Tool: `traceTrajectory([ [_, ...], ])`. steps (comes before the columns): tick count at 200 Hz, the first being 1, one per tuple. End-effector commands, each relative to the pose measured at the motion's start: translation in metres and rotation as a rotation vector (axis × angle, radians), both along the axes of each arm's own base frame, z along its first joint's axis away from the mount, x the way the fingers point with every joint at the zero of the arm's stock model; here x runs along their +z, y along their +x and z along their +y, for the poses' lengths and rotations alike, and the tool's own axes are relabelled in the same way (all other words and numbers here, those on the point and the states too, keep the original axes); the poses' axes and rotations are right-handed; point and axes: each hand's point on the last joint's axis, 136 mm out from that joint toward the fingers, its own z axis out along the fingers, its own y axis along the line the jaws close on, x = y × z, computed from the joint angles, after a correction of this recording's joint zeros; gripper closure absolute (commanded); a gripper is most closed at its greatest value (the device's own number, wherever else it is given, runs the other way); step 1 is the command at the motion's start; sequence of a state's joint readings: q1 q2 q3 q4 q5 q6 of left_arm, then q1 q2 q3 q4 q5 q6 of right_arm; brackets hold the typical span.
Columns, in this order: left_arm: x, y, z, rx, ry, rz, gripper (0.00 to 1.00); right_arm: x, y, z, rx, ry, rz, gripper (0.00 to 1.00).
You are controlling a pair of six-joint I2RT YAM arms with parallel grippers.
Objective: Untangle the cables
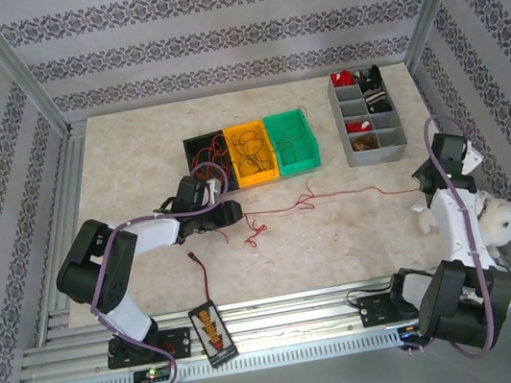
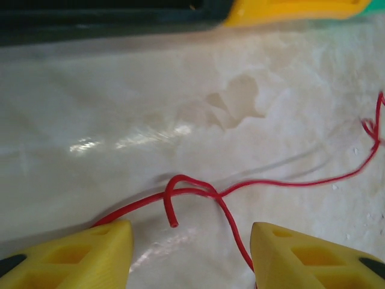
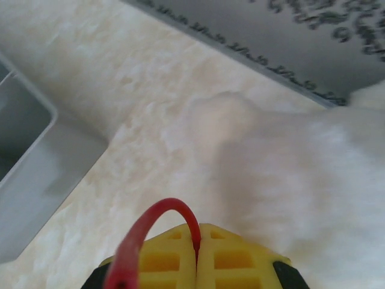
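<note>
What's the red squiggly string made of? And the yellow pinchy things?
The red wire is probably thin metal wire in a smooth, slightly glossy plastic coating: it holds stiff curls. The yellow fingers look like hard matte plastic, with moulded hollow pockets.

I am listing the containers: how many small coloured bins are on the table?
3: the black bin left, orange bin middle, green bin right, side by side in one row.

We are seeing the left arm (image 1: 151,235) and right arm (image 1: 454,218), black and white, carrying purple cables (image 1: 102,279) and yellow fingers (image 2: 84,256).
</note>
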State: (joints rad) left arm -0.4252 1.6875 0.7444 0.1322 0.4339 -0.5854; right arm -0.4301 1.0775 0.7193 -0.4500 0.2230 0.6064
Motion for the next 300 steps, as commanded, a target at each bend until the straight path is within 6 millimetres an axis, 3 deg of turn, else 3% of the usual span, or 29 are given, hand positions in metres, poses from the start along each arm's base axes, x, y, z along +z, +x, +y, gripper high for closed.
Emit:
traceTrajectory([
  [1,-0.060,-0.023,0.088,0.217,0.330,0.176,0.44,-0.010,-0.015,-0.005,-0.081,0.044,0.004,0.98],
  [54,-0.045,-0.017,0.073,0.137,0.277,0.107,0.44,-0.018,0.000,0.020,0.026,0.076,0.005,0.97],
  [117,-0.031,-0.007,0.062,0.119,0.236,0.055,0.45,-0.036,0.010,0.093,0.240,-0.048,0.103,0.96],
  [159,-0.038,-0.007,0.056,0.094,0.241,0.081,0.46,-0.029,0.033,0.141,0.420,-0.167,0.136,0.95],
  [196,-0.041,-0.007,0.049,0.072,0.239,0.087,0.46,-0.043,0.047,0.176,0.519,-0.162,0.186,0.93],
  [220,-0.042,-0.009,0.046,0.063,0.237,0.094,0.46,-0.059,0.055,0.196,0.568,-0.072,0.181,0.86],
  [256,-0.043,-0.010,0.045,0.058,0.241,0.095,0.46,-0.067,0.060,0.206,0.598,-0.047,0.211,0.60],
  [278,-0.043,-0.010,0.045,0.058,0.237,0.091,0.46,-0.056,0.061,0.205,0.600,-0.069,0.179,0.53],
  [300,-0.043,-0.010,0.045,0.058,0.237,0.089,0.46,-0.027,0.066,0.211,0.631,-0.139,0.089,0.49],
])
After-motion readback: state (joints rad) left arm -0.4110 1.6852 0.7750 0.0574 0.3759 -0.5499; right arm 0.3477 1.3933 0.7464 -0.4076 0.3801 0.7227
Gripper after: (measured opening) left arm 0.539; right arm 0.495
